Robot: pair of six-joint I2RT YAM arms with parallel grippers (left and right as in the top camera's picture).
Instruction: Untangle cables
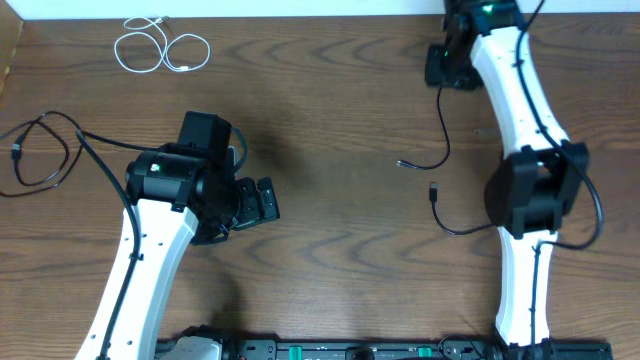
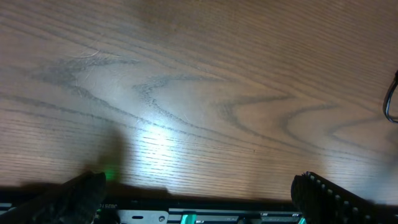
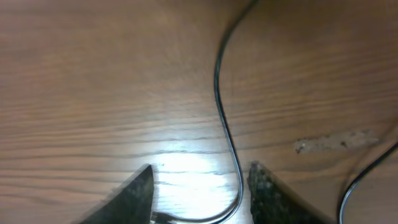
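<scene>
My left fingers (image 2: 78, 196) are spread wide above the wooden surface (image 2: 186, 93) and hold nothing. My right fingers (image 3: 140, 190) stand partly apart, and one black cord (image 3: 219, 93) runs between them, not pinched. The white cord (image 1: 160, 47) lies coiled at the far left, and the other black cord (image 1: 40, 150) lies near the left edge.

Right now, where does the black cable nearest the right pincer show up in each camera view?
Overhead: the black cable runs from the right pincer, upper right, toward the picture's middle.
Right wrist: the black cable runs down the centre, passing between the pincer's fingers.
Left wrist: only a black curve at the right edge; cannot tell whether it is this cable.
Shared landmark: the wood-grain table.
</scene>
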